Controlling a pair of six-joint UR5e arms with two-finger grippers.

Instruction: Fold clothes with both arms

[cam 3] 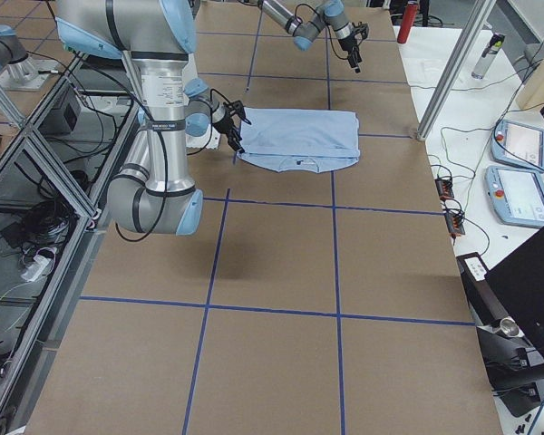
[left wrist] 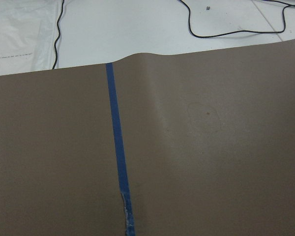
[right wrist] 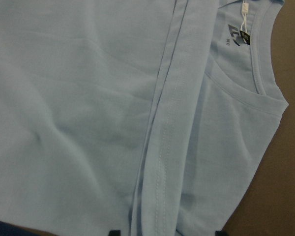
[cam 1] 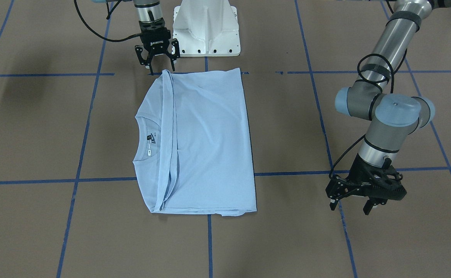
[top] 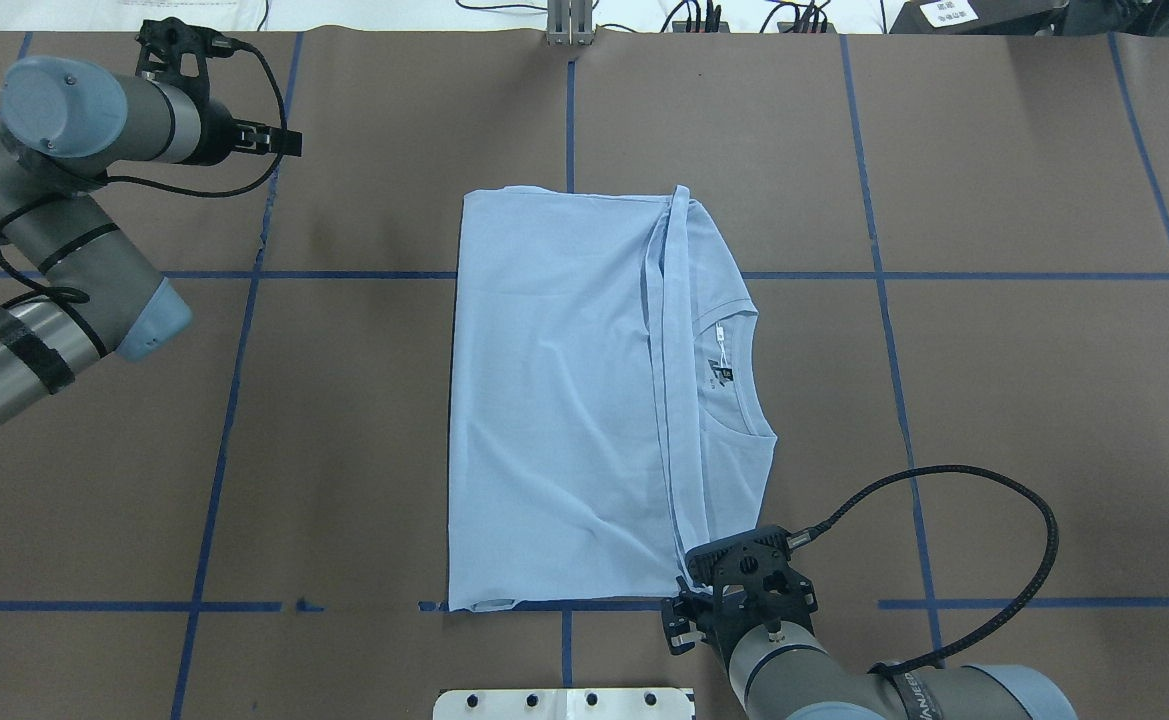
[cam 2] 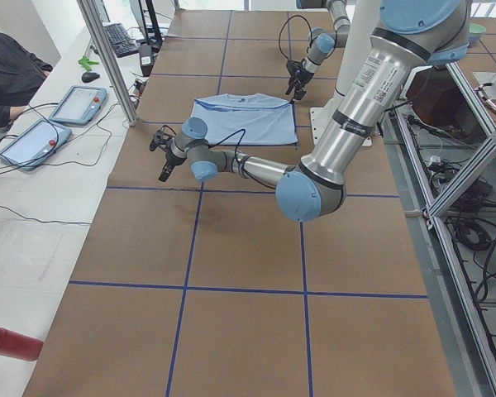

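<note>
**Lying folded at mid-table: the shirt**

You see the table (cam 1: 36, 135) with the shirt (cam 1: 210, 143) flat, its hem edge beside the collar. Your right gripper (cam 1: 161, 68) hovers spread and empty at the shirt's corner by the base. Your left gripper (cam 1: 350, 207) hangs spread and empty, well apart. The label (cam 1: 151, 139) shows.

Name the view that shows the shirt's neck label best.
Right wrist view: the neck label looks largest there. Overhead and front-facing views show a small dark mark; in the side views it is too small; the left wrist view shows only table.
</note>
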